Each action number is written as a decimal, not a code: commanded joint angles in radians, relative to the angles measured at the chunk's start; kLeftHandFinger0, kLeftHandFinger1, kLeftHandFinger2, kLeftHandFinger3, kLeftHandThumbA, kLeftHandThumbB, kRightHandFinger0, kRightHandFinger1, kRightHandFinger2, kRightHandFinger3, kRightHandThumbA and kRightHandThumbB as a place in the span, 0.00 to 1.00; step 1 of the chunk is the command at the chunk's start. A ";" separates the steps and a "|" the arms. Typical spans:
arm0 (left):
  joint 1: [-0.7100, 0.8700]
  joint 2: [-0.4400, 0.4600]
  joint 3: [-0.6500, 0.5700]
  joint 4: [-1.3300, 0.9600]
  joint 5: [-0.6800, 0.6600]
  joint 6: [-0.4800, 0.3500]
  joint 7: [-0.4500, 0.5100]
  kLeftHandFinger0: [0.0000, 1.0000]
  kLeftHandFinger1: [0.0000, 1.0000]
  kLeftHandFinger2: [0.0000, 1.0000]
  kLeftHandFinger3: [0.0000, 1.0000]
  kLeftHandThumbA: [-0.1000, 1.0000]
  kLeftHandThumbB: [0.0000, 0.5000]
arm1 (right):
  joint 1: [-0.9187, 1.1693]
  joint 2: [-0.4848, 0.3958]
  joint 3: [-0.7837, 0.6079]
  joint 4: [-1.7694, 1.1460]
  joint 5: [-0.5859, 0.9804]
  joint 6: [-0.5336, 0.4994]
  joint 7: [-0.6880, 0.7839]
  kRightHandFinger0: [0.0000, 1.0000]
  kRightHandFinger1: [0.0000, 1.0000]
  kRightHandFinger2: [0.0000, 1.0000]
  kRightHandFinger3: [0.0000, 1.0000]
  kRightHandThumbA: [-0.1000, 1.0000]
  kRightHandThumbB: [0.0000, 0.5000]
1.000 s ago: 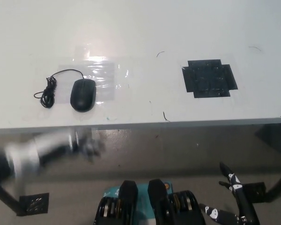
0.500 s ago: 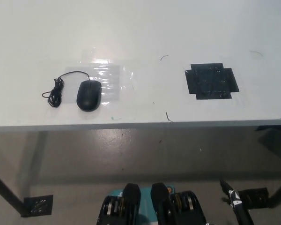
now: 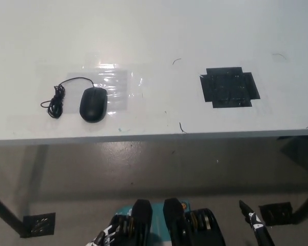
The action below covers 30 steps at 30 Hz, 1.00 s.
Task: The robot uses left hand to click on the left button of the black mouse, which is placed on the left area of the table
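The black mouse (image 3: 93, 104) lies near the desk's (image 3: 154, 31) front edge, toward its left end, with nothing touching it. Only a tip of the right hand (image 3: 254, 224) shows low down, and I cannot tell if it is apart or together.

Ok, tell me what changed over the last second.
The left hand, a blur below the table edge a second ago, has dropped to what seems a whitish sliver at the bottom edge. The black mouse and its cord stayed put; the right hand, low at bottom right, sank a little.
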 commanded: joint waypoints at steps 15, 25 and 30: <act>-0.052 0.038 -0.042 0.102 0.181 -0.333 0.359 1.00 1.00 1.00 1.00 1.00 0.49 | -0.017 0.006 0.008 -0.051 0.004 -0.072 -0.012 1.00 1.00 1.00 1.00 1.00 0.15; -0.059 0.056 -0.074 0.096 0.187 -0.322 0.400 1.00 1.00 1.00 1.00 1.00 0.50 | -0.030 0.005 0.009 -0.055 -0.006 -0.062 -0.013 1.00 1.00 1.00 1.00 1.00 0.16; -0.072 0.064 -0.084 0.105 0.189 -0.326 0.416 1.00 1.00 1.00 1.00 1.00 0.51 | -0.038 0.004 0.009 -0.062 -0.011 -0.054 -0.014 1.00 1.00 1.00 1.00 1.00 0.13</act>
